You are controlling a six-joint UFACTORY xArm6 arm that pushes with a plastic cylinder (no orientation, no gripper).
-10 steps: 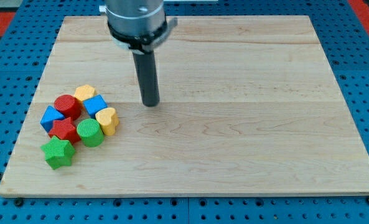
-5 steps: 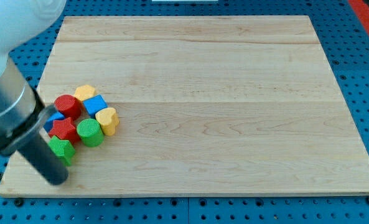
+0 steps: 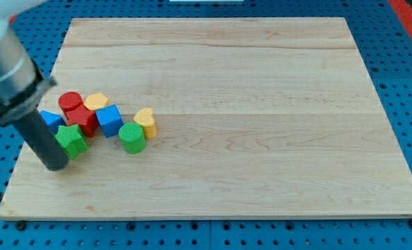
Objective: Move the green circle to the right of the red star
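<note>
**A:** Start at the left. Why is my tip [image 3: 57,165] down there?

**B:** It sits at the near left corner of the cluster, touching or just short of the green star [image 3: 71,139]. From that side a push travels rightward through the pile, which would explain why the blocks lie strung out to the right.

**A:** Any fingers to report?

**B:** None; the arm ends in a plain rod, so there is nothing to spread or pinch (it only shoves).

**A:** Next?

**B:** A blue block [image 3: 50,119] peeks out behind the rod, shape unclear. Then the red circle [image 3: 70,101] at the far side, with the red star [image 3: 83,119] just nearer, pressed against the green star. A yellow block [image 3: 96,101] sits behind the red star, and a blue cube [image 3: 109,119] touches the star's right side.

**A:** And the green circle [image 3: 131,137]?

**B:** Right of the blue cube and slightly nearer, beside the yellow heart [image 3: 146,121]. It is already to the right of the red star, but the cube stands between them, so I would judge the job only roughly done.

**A:** The worktop [image 3: 261,104]?

**B:** Bare wood out to the right edge.
</note>
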